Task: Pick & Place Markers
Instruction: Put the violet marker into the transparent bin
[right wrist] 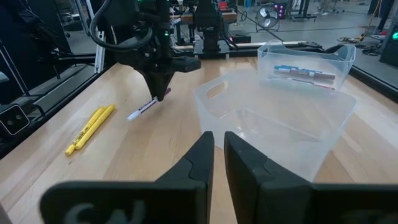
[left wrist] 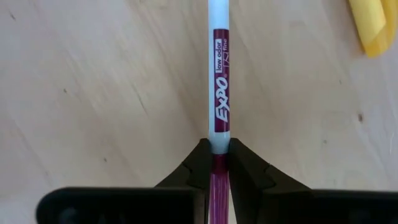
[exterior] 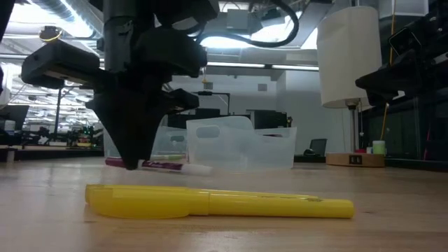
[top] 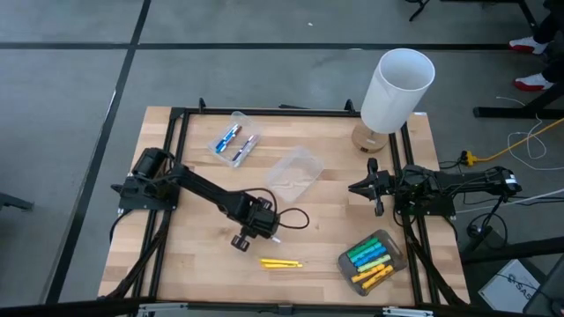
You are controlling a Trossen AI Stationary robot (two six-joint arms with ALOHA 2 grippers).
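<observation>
My left gripper [top: 262, 227] stands over the table's middle, shut on a white marker with a maroon cap [left wrist: 218, 93]. This marker [exterior: 168, 166] lies level at table height. Two yellow markers [top: 280, 262] lie flat on the wood near the front edge, and the low view shows a yellow marker [exterior: 217, 203] close up. Several yellow, green and blue markers [top: 370, 257] fill a grey tub at the front right. Two more markers [top: 236, 143] rest in a far tub. My right gripper [top: 364, 187] waits shut at the right side. My left gripper pinches the white marker between its two fingers at the maroon cap end [left wrist: 218, 165]. The fingers [exterior: 133, 157] come from above, pointing down, and stand across the marker. The marker stays level, its white barrel reaching out past the fingers; whether it rests on the wood, I cannot tell.
An empty clear tub [top: 295, 170] sits in the middle, just beyond my left gripper. A white-shaded lamp on a round wooden base [top: 397, 88] stands at the far right corner. A black cable [top: 295, 218] loops beside my left gripper. Bare wood lies at the front left.
</observation>
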